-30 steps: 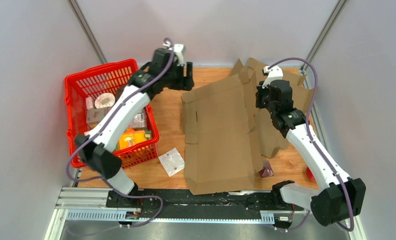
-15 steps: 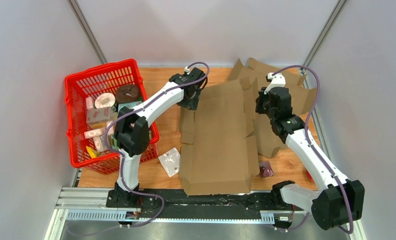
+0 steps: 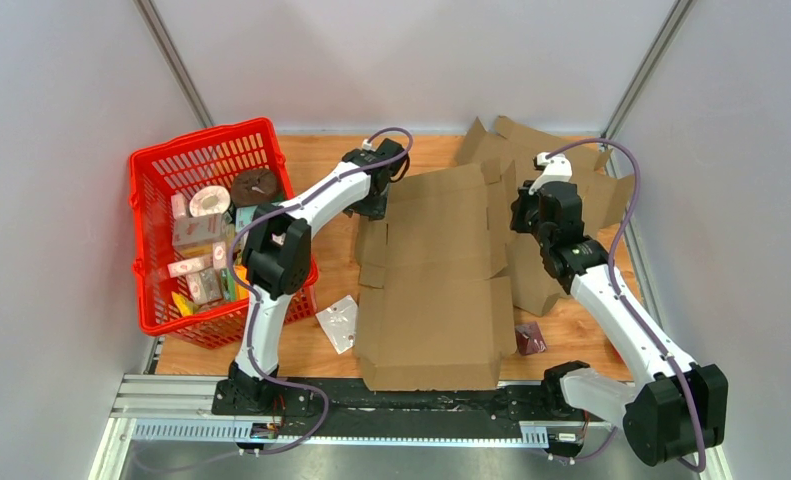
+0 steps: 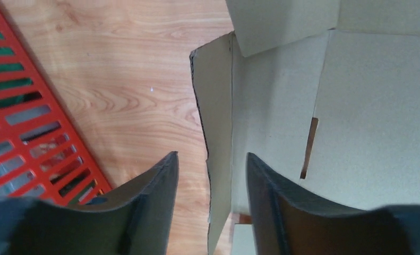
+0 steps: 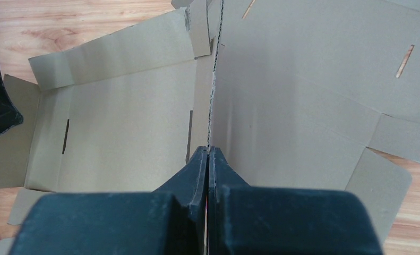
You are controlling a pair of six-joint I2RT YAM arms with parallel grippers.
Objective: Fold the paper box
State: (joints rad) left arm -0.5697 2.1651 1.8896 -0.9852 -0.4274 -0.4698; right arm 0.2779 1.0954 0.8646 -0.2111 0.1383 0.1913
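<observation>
**What I can't make out**

In my left wrist view, the red basket (image 4: 27, 133) runs off the left edge and my left fingers (image 4: 149, 212) off the bottom. My right fingers (image 5: 197, 175) hide the paper box (image 5: 117, 122) edge they pinch. From above, the basket goods (image 3: 203, 235) are too small to name.

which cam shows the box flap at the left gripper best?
Left wrist: the paper box flap stands raised between the open left gripper's fingers. Top external shows it small, beside the wrist. Right wrist shows it at frame edge, foreshortened.
</observation>
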